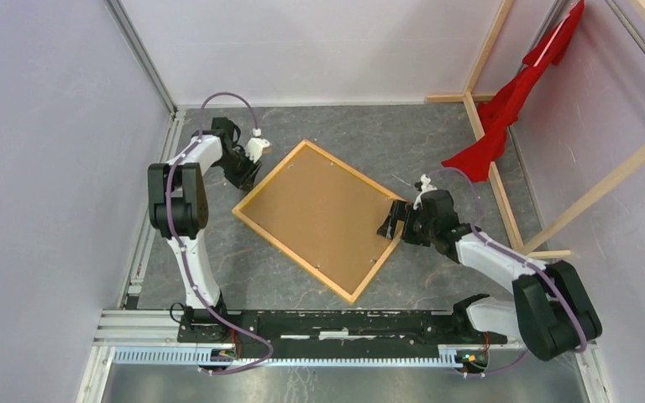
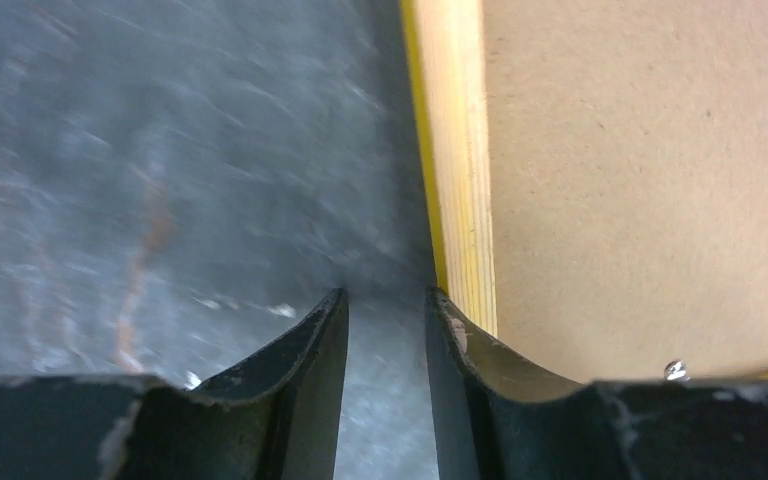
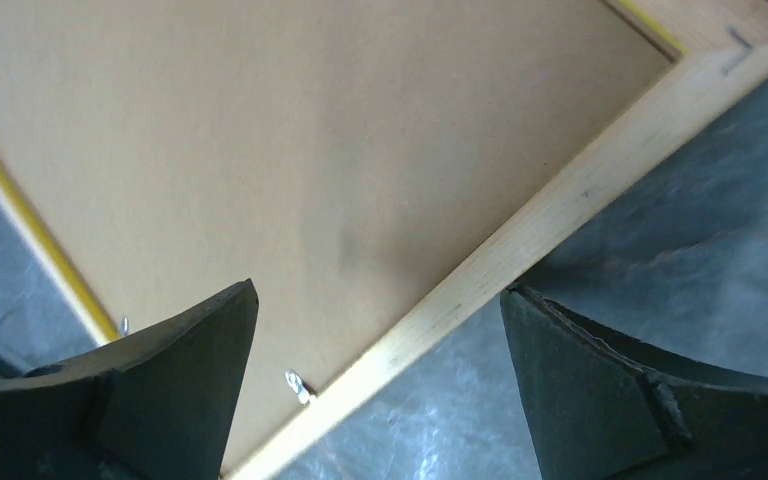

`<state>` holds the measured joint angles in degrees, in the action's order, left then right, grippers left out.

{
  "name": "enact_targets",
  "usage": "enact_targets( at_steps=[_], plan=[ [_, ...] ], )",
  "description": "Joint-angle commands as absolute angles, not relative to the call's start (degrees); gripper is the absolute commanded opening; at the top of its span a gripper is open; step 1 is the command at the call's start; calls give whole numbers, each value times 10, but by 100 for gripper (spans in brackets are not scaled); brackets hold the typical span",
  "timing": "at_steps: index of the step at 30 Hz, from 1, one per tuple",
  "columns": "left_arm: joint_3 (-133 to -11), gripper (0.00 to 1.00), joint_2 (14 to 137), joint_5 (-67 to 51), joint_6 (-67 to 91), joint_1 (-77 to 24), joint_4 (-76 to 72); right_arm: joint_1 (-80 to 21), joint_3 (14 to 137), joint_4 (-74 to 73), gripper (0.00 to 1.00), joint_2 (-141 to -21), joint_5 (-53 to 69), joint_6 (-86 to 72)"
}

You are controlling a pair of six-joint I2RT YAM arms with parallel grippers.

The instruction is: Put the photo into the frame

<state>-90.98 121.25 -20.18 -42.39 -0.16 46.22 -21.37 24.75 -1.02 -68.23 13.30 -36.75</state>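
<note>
A: Looking down from above, the frame (image 2: 460,150) lies back-up on the grey table (image 1: 437,134). It sits at a slant between the two arms, with its natural wood rails showing.

B: A brown backing sheet (image 1: 319,214) fills it from rail to rail. The left wrist view catches a sliver of yellow along the rail's outer edge.

A: The left gripper (image 2: 387,298) is out at the frame's far-left rail. Its fingers are only a narrow gap apart, with bare table between them and nothing pinched.

B: The finger (image 2: 480,390) nearer the frame sits just beside the rail. I cannot tell whether it touches.

A: Now the right gripper (image 1: 393,220), down by the frame's right corner. Its fingers are spread wide and straddle the rail, one over the backing sheet and the other over the table.

B: It grips nothing. There's a small metal tab (image 3: 298,385) on the sheet's edge, right against the rail.

A: In the far right corner, a red cloth (image 1: 504,117) is draped on bare wooden beams (image 1: 506,210), well apart from the frame.
</note>
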Motion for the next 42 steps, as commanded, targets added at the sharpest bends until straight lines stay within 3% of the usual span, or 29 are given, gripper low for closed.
enact_targets(
  at_steps=[1, 10, 15, 18, 26, 33, 42],
  plan=[
    [-801, 42, 1170, -251, -508, -20, 545, -201, 335, -14, 98, -739, 87, -316],
    [-638, 45, 1075, -280, -585, -66, 598, -145, 475, -72, 98, -843, 10, -260],
    [-659, 44, 1070, -283, -568, -50, 602, -143, 514, -83, 98, -838, -14, -261],
    [-722, 45, 1088, -321, -533, -20, 608, -150, 500, -32, 98, -816, 31, -284],
    [-807, 47, 1161, -483, -459, -5, 619, -291, 569, 47, 98, -897, 83, -343],
    [-786, 42, 1192, -469, -419, -3, 567, -387, 661, 125, 93, -1026, 124, -379],
    [-776, 27, 1204, -469, -421, 23, 556, -443, 776, 168, 89, -1171, 163, -418]
  ],
)
